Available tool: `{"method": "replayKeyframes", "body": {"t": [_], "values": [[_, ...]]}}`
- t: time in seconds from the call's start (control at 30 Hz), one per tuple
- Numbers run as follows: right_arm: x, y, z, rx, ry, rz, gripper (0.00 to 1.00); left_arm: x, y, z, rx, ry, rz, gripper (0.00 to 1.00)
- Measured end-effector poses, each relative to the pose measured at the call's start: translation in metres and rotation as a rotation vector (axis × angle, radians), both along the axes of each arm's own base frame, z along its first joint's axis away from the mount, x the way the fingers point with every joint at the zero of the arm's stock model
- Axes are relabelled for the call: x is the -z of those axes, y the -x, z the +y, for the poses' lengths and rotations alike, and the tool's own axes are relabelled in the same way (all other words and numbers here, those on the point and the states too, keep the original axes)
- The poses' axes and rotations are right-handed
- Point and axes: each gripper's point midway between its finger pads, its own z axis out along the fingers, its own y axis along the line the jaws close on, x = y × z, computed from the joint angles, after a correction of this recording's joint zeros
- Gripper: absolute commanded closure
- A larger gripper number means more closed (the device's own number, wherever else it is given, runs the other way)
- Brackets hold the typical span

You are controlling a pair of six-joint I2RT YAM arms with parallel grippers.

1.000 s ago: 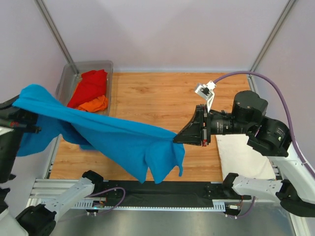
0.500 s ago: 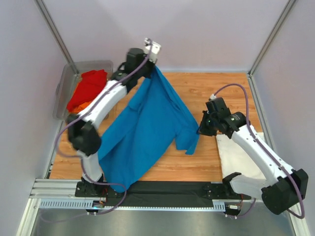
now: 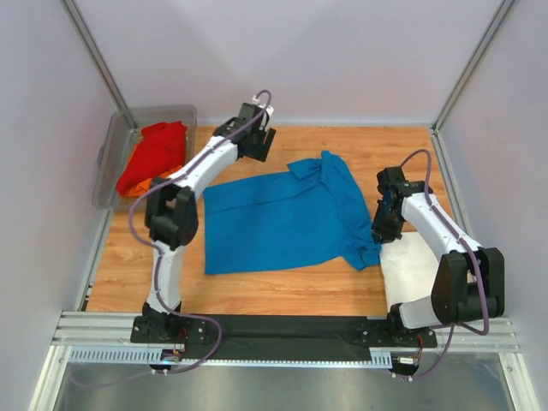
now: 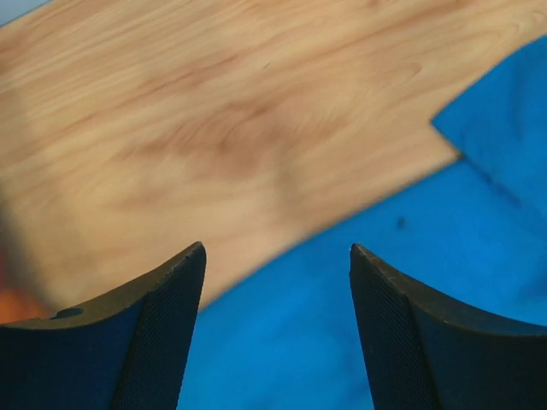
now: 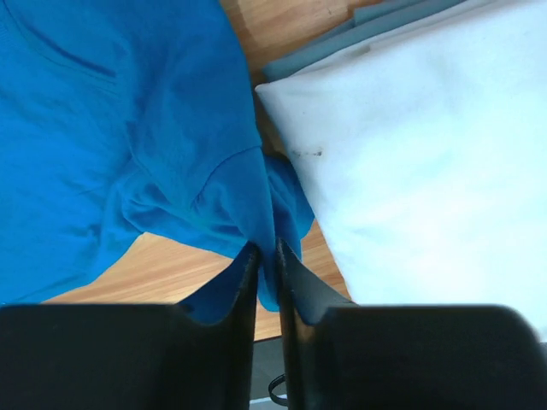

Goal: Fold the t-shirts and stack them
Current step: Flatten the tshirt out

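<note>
The blue t-shirt (image 3: 274, 223) is light, limp cloth with no stiffness. It drapes, wrinkles and slides easily on wood, so take it by an edge or corner and never by the middle of a panel. It lies spread almost flat in the middle of the surface (image 3: 257, 287), with its collar toward the right.

Your left fingers (image 4: 162, 333) are spread wide and hold nothing. They hover over the shirt's far left edge, where blue meets bare wood. Your right fingers (image 5: 235, 286) are pressed almost together, and a small fold of the bunched right sleeve seems to be nipped between their tips, though the gap is too narrow to be sure.

That sleeve is the untidy part. It is rumpled and lies against the corner of the folded white t-shirt (image 3: 424, 270), so smooth it before any fold. The hem corners on the left and the two shoulders look like the best holds.

Bare wood lies beyond the shirt at the far right and in a strip along its near side. The see-through tub (image 3: 158, 109), with the red t-shirt (image 3: 154, 154) and orange t-shirt (image 3: 137, 182) in it, sits close to your left arm, and the enclosure walls hem in both sides.
</note>
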Motion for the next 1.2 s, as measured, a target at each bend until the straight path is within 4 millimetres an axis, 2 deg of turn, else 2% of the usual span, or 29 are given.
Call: {"method": "replayKeyframes", "body": {"t": [0.1,0.2,0.23,0.3,0.4,0.47,0.57,0.63,0.7,0.87,1.07,1.2], "values": [[0.000,-0.001,-0.004,-0.028,0.014,-0.002,0.73,-0.075,0.042,0.030,-0.050,0.040,-0.062,0.29],[0.001,-0.003,-0.006,-0.054,0.017,-0.002,0.60,-0.135,0.095,0.047,-0.056,0.135,-0.129,0.38],[0.002,-0.003,-0.004,-0.068,0.010,0.001,0.54,-0.145,0.113,0.050,-0.050,0.172,-0.139,0.41],[0.004,-0.005,0.002,-0.093,-0.023,0.003,0.51,-0.148,0.146,0.053,-0.038,0.243,-0.126,0.44],[0.002,-0.011,0.023,-0.141,-0.093,-0.012,0.49,-0.102,0.188,0.054,-0.052,0.299,0.017,0.50],[-0.002,-0.018,0.040,-0.185,-0.129,-0.020,0.49,-0.050,0.209,0.052,-0.079,0.312,0.155,0.53],[-0.005,-0.032,0.066,-0.247,-0.181,-0.039,0.49,0.020,0.242,0.056,-0.139,0.289,0.365,0.50],[-0.002,-0.034,0.076,-0.267,-0.198,-0.035,0.49,0.049,0.259,0.058,-0.178,0.277,0.465,0.49],[0.003,-0.034,0.079,-0.273,-0.204,-0.017,0.49,0.064,0.264,0.059,-0.208,0.264,0.510,0.48],[0.022,-0.041,0.081,-0.269,-0.193,0.041,0.48,0.096,0.254,0.060,-0.276,0.215,0.577,0.44],[0.041,-0.055,0.086,-0.271,-0.194,0.096,0.48,0.097,0.218,0.068,-0.372,0.267,0.607,0.43],[0.037,-0.075,0.096,-0.277,-0.219,0.081,0.46,0.095,0.190,0.081,-0.407,0.276,0.602,0.43]]}}
